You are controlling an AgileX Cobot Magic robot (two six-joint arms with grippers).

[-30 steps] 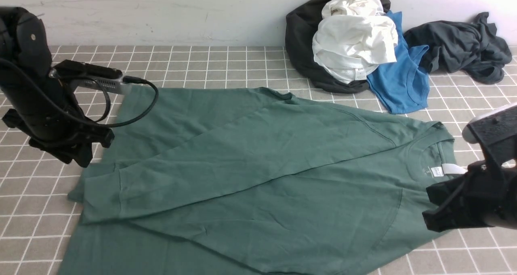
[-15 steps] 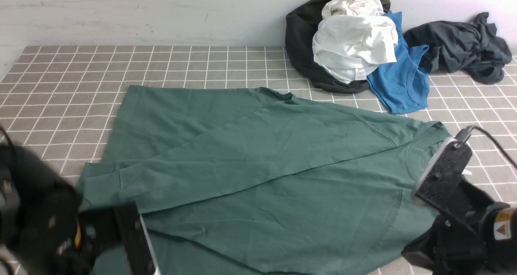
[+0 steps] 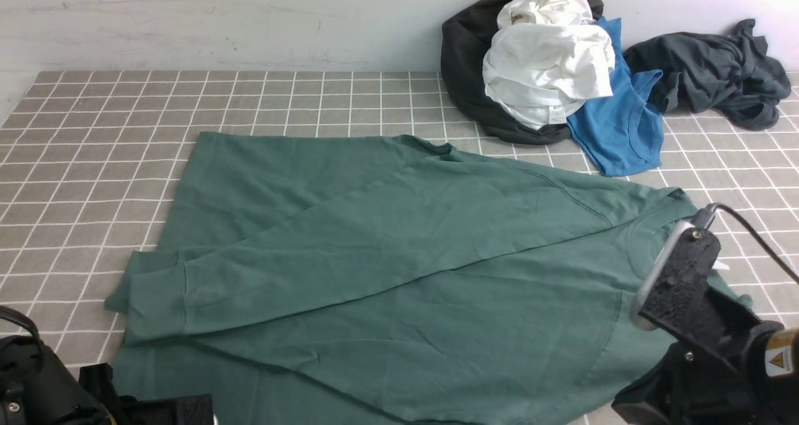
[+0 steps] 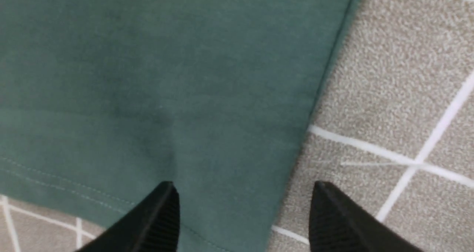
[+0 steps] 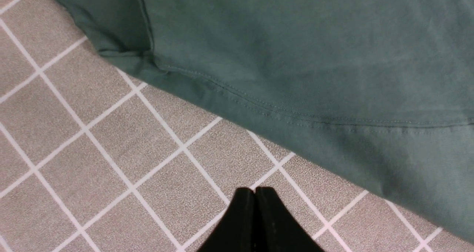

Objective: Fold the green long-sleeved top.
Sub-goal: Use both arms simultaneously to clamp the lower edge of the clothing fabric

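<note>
The green long-sleeved top (image 3: 399, 269) lies flat on the tiled cloth, neck (image 3: 646, 250) to the right, one sleeve (image 3: 324, 250) folded across the body with its cuff (image 3: 153, 300) at the left. My left gripper (image 4: 244, 194) hangs open over a hem corner of the top (image 4: 155, 81); one fingertip is above fabric, the other above cloth, nothing held. My right gripper (image 5: 254, 191) is shut and empty over bare tiles, just off the top's stitched edge (image 5: 314, 59). In the front view the left arm (image 3: 37, 387) sits at the bottom left and the right arm (image 3: 705, 325) at the bottom right.
At the back right lies a heap of clothes: a black garment (image 3: 465, 57), a white one (image 3: 546, 57), a blue tank top (image 3: 618, 125) and a dark grey one (image 3: 711, 69). A pale wall (image 3: 218, 19) bounds the far side of the tiled cloth (image 3: 93, 131).
The left arm swung from the top's far left side down to the near left corner. The right arm sank lower at the near right, jaws still shut.
</note>
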